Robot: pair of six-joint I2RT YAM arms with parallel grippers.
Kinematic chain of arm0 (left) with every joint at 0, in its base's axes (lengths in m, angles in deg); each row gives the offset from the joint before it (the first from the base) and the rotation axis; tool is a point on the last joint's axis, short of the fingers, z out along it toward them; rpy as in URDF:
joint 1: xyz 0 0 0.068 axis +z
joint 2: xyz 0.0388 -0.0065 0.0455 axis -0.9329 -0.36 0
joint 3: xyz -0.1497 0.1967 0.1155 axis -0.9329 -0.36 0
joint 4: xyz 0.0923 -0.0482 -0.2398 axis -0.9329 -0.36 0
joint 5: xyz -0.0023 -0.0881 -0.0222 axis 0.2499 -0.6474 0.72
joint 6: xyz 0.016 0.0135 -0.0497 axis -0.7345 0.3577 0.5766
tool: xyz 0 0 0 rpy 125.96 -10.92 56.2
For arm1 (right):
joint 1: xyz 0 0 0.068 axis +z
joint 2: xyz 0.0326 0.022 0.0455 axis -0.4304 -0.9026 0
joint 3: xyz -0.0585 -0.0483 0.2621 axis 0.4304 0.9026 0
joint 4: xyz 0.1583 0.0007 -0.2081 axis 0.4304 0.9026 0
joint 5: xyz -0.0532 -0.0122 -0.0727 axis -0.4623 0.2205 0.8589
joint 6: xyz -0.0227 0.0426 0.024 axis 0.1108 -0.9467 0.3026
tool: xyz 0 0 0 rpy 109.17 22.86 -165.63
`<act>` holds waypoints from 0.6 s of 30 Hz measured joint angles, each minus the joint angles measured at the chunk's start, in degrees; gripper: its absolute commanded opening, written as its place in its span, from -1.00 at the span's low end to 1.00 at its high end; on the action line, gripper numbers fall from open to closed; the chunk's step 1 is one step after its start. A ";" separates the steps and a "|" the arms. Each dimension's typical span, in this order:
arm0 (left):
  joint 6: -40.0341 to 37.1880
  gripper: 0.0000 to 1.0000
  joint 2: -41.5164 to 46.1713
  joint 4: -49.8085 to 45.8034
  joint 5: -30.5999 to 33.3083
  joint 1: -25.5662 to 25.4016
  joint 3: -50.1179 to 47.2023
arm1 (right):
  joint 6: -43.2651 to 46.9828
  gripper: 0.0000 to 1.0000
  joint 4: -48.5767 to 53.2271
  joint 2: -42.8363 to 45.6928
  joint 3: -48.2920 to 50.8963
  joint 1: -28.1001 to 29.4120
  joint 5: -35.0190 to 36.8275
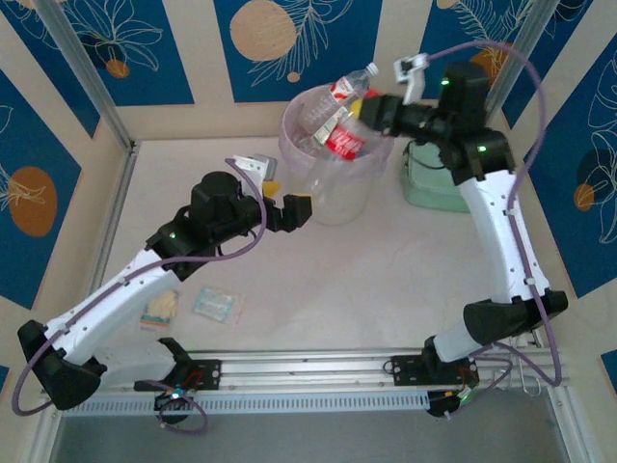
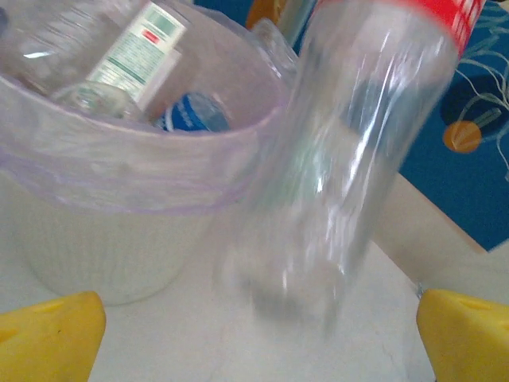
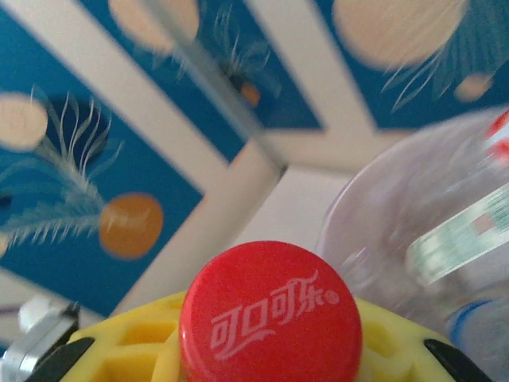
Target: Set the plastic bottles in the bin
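My right gripper (image 1: 364, 109) is shut on the neck of a clear plastic bottle (image 1: 339, 159) with a red label; its red cap (image 3: 270, 318) sits between the yellow fingers (image 3: 119, 350). The bottle (image 2: 342, 159) hangs upright against the outside of the bin (image 1: 359, 193), a cream bucket with a pale pink bag (image 2: 119, 183). Several bottles lie inside, one (image 1: 352, 82) sticking up above the rim, others with green-white (image 2: 135, 48) and blue (image 2: 191, 115) labels. My left gripper (image 1: 294, 210) stands open just in front of the hanging bottle, its yellow fingertips (image 2: 48, 334) wide apart and touching nothing.
A mint-green case (image 1: 434, 178) stands right of the bin, under my right arm. Two flat packets (image 1: 217, 304) (image 1: 161, 309) lie on the table near my left arm's base. Patterned walls enclose the back and sides.
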 measured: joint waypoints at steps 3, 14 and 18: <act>1.42 0.96 0.04 -0.35 1.84 1.81 0.52 | -3.58 -1.00 -7.52 0.81 0.33 -5.70 3.28; 7.30 0.93 -8.24 2.27 2.12 13.14 4.17 | -3.61 -1.00 -22.84 -5.22 -2.23 -12.94 19.41; 8.15 0.94 -14.86 3.26 3.37 14.27 8.46 | 0.11 -1.00 -21.77 -9.68 -4.37 -12.57 21.77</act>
